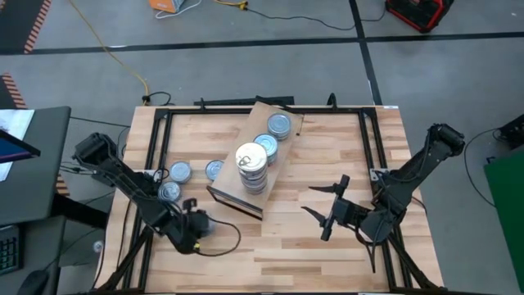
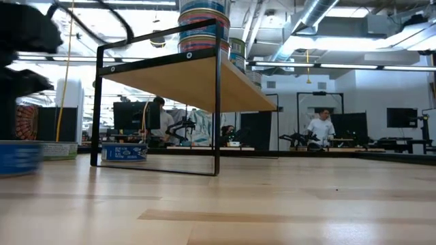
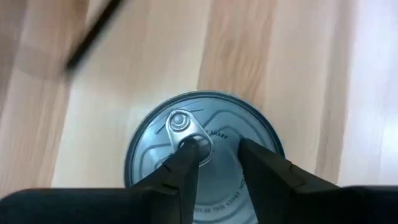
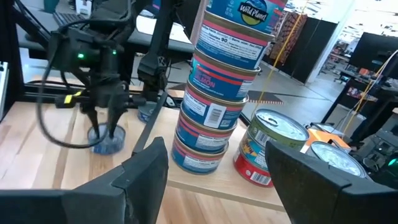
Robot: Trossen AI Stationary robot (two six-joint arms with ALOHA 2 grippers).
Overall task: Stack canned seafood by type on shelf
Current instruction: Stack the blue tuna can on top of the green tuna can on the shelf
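High view: a light-wood plank shelf (image 1: 246, 168) sits mid-bench, carrying a tall stack of flat round tins (image 1: 252, 168) and two silver-topped tins (image 1: 279, 125). Three remain near the bench's left edge.

Left wrist view: the left gripper (image 3: 214, 152) straddles a blue-grey pull-tab tin (image 3: 202, 146), already clenched.

Right wrist view: the right gripper (image 4: 217, 163) hangs released, facing the stack. Judged over halfway done.

dark jointed arms (image 1: 123, 176), black cables, angular fingers (image 4: 146, 174)

You've got a blue-grey silver-topped can (image 3: 202, 162) under dark fingers (image 3: 180, 171), a pink-and-blue labelled stack (image 4: 221, 87), and a light-wood shelf (image 1: 264, 131).
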